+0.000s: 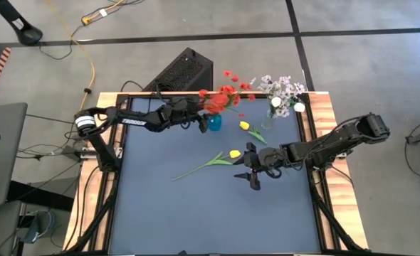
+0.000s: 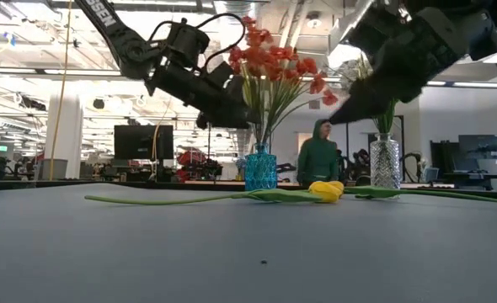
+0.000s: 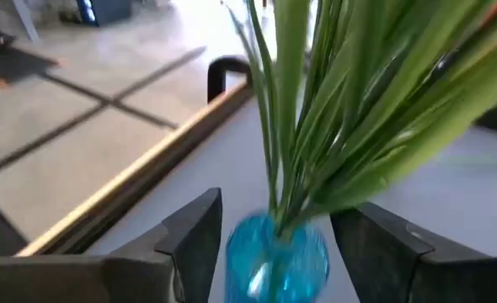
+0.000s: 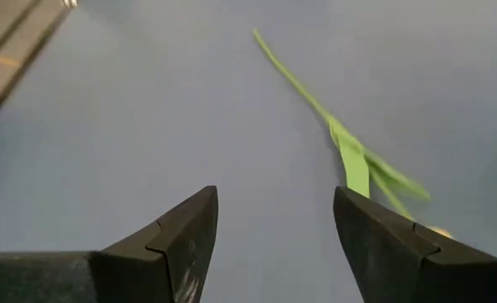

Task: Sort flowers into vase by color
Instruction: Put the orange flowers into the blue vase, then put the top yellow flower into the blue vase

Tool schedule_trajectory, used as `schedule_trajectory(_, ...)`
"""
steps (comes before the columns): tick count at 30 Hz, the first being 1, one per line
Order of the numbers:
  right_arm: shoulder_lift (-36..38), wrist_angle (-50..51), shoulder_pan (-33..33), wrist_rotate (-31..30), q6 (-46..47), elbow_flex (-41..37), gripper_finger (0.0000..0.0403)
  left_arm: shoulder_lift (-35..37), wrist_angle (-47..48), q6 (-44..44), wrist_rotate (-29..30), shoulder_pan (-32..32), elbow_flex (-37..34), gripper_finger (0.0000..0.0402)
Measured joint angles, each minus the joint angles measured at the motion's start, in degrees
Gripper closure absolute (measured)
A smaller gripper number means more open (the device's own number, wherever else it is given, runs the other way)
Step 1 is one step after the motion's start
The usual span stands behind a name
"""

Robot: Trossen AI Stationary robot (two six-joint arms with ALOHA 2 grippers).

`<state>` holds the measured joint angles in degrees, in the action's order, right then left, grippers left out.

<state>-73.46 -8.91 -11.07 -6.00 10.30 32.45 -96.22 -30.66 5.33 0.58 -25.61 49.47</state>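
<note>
Left pincer (image 3: 274, 244) spread around slender green stems above faceted blue glass vase (image 1: 213, 122); right pincer (image 4: 274, 236) spread.

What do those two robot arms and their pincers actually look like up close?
Both arms are black, jointed and slim. The left arm carries white lettering on its side and a white band near its base, with a black cable looping over its wrist. Each ends in two dark, angular fingers: left gripper, right gripper.

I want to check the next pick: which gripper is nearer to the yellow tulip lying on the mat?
The right. The right gripper hovers open just beside the yellow tulip, at its blossom end. The left gripper is farther off, open at the blue vase.
</note>
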Motion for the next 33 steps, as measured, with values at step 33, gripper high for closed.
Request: schedule_trajectory(33, 4.14, 48.21, 16.97, -14.16, 19.26, 3.52, 0.0139, 19.29, 55.70, 3.90, -12.02, 15.22, -0.02, 0.0194)
